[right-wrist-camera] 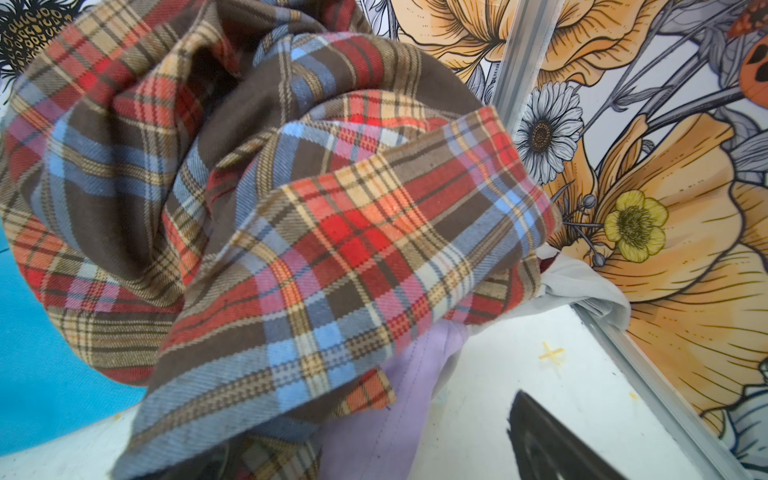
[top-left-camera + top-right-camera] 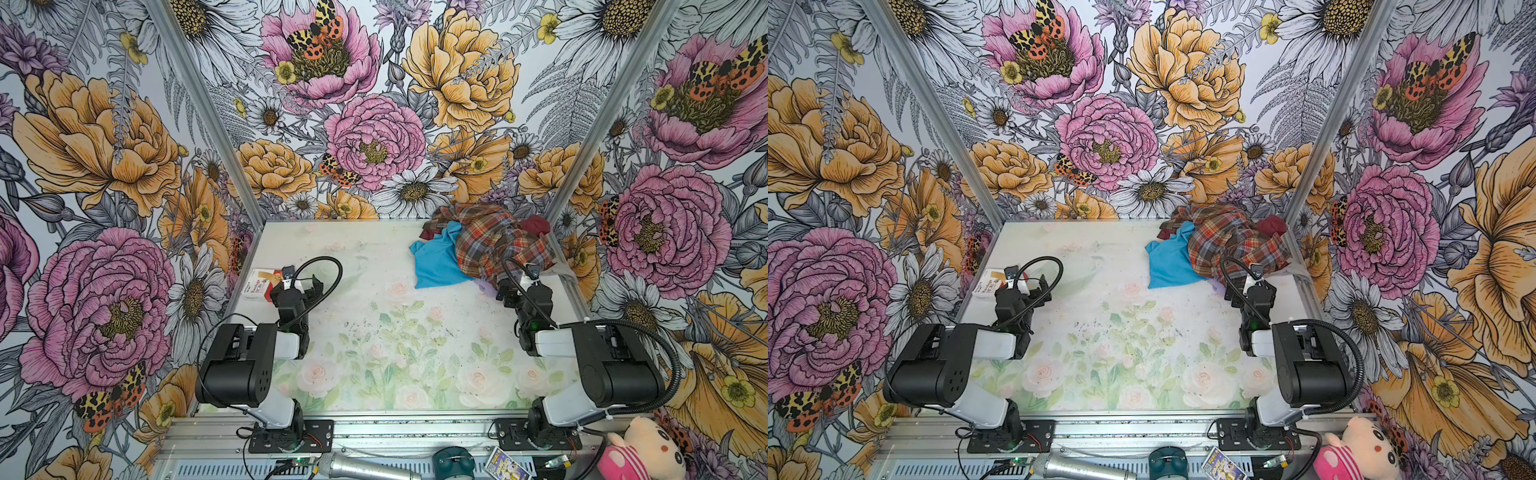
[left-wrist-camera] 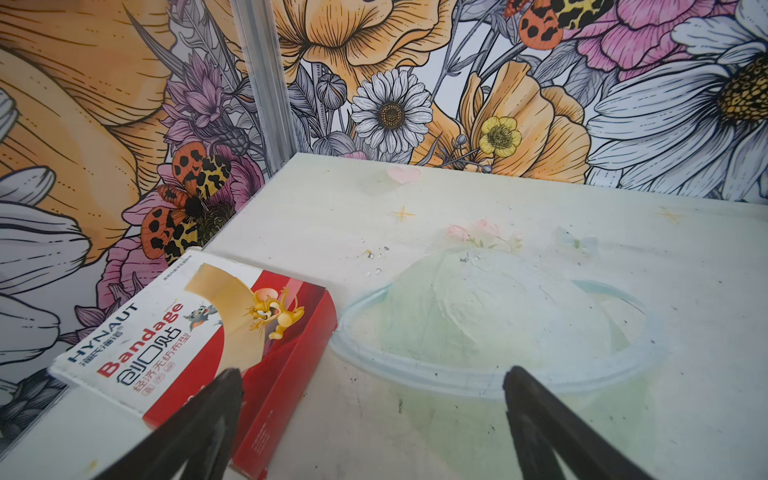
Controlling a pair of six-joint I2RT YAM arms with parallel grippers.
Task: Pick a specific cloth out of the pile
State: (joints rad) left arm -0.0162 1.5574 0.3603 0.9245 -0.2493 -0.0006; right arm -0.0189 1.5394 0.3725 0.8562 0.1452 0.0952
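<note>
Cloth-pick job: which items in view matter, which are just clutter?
Job: turquoise cloth (target); plaid shirt, maroon cloth, lilac cloth (heaped around it).
Lying about: bandage box, microphone, pink plush toy.

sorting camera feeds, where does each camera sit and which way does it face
Both top views: overhead, facing down at table and pile; left arm, right arm show.
Left wrist: low, facing bandage box and printed table top; open jaws show.
Right wrist: close against plaid shirt; one jaw shows.
Shared: turquoise cloth, top views and right wrist.
</note>
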